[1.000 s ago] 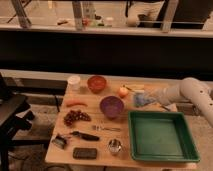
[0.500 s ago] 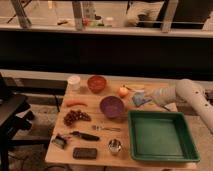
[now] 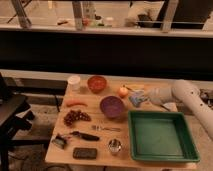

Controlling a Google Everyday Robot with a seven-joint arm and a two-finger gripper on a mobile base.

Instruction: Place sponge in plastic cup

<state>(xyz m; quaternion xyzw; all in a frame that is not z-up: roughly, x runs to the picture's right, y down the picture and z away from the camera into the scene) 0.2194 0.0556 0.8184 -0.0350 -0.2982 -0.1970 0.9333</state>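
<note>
My gripper (image 3: pixel 144 98) reaches in from the right on a white arm and sits at the back right of the wooden table (image 3: pixel 90 140), just behind the green tray. A small light-blue shape (image 3: pixel 136 100) lies at its tip, right of the purple bowl. It does not match the plastic cup in colour. I cannot tell the sponge apart from it; the sponge may be hidden at the gripper.
A purple bowl (image 3: pixel 112 106) is left of the gripper, an orange fruit (image 3: pixel 123 91) and a flat yellow piece (image 3: pixel 135 87) behind it. A green tray (image 3: pixel 159 135), red bowl (image 3: pixel 97 83), white cup (image 3: pixel 74 82), carrot (image 3: pixel 76 103), grapes (image 3: pixel 75 117) and metal cup (image 3: pixel 115 146) also stand here.
The gripper has shifted slightly left toward the purple bowl, and the arm's elbow has moved. The other things on the table have not moved.
</note>
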